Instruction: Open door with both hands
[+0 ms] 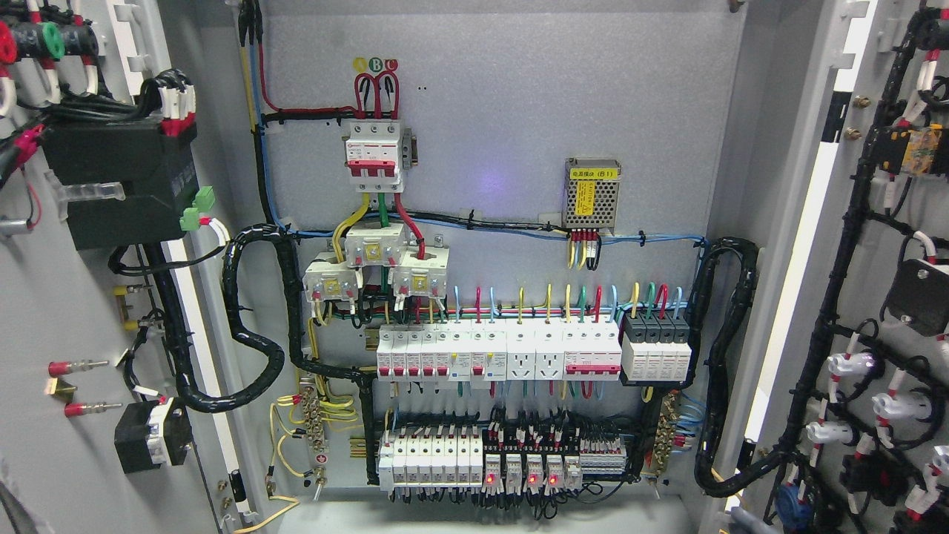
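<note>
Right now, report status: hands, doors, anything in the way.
Only the tip of the right hand in view. Left door and right door both swung open, cabinet interior exposed. Nothing in the way.

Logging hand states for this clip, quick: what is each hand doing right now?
Left hand: not in view.
Right hand: just its tip in view.
Otherwise only the open cabinet shows, both doors swung wide.

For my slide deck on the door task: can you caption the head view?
Both cabinet doors, left door and right door, stand open, exposing breakers and wiring; only the tip of the robot's right hand in view.
</note>
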You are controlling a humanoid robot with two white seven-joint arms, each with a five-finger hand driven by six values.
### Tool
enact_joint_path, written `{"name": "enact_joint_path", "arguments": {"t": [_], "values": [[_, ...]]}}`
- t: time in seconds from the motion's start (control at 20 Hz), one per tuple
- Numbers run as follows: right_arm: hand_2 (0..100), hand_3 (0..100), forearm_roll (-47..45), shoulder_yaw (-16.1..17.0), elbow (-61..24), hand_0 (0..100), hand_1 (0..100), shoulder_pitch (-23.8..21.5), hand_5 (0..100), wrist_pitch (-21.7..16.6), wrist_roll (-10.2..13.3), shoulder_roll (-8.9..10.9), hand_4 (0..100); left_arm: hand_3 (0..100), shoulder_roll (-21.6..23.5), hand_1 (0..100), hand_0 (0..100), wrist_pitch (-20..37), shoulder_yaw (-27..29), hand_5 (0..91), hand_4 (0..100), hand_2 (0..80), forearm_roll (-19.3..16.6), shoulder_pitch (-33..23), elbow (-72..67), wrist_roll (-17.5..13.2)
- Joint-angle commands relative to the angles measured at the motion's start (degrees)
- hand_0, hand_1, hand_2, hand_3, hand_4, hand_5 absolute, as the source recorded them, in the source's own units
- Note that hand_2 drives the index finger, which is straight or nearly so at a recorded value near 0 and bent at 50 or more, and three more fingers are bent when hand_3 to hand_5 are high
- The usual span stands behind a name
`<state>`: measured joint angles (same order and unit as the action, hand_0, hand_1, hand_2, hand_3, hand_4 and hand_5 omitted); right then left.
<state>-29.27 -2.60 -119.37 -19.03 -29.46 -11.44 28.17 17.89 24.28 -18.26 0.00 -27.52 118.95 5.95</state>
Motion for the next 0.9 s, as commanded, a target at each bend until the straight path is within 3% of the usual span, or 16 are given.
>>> {"name": "enact_joint_path", "arguments": {"t": [0.0, 0.25, 0.55, 0.75, 0.85], "values": [[0, 0, -0.17, 2.33, -0.17, 0, 0, 0.05, 0, 0.11, 0.01, 1.53, 0, 0, -3.03, 0, 0, 1.03, 0.24, 0.0, 0, 0.0, 0.53, 2.82, 1.2, 0.29], [0, 0, -0.17, 2.42, 0.01, 0, 0, -0.21, 0, 0.02, -0.25, 1.62, 0, 0, -4.44, 0, 0, 2.08, 1.99, 0.0, 0, 0.0, 0.7, 4.05, 1.2, 0.29], [0, 0, -4.12, 3.21, -0.17, 0, 0, -0.92, 0, -0.07, -0.34, 1.97, 0, 0, -4.89, 0, 0, 2.88, 6.03, 0.0, 0, 0.0, 5.0, 5.02, 1.2, 0.29], [0, 0, -4.21, 5.76, -0.17, 0, 0, -1.09, 0, -0.07, -0.43, 4.51, 0, 0, -4.62, 0, 0, 3.14, 9.2, 0.0, 0, 0.0, 7.99, 5.11, 1.2, 0.38], [0, 0, -4.39, 7.07, -0.17, 0, 0, -1.18, 0, -0.16, -0.43, 4.7, 0, 0, -4.36, 0, 0, 3.14, 9.99, 0.0, 0, 0.0, 9.14, 5.28, 1.2, 0.38]]}}
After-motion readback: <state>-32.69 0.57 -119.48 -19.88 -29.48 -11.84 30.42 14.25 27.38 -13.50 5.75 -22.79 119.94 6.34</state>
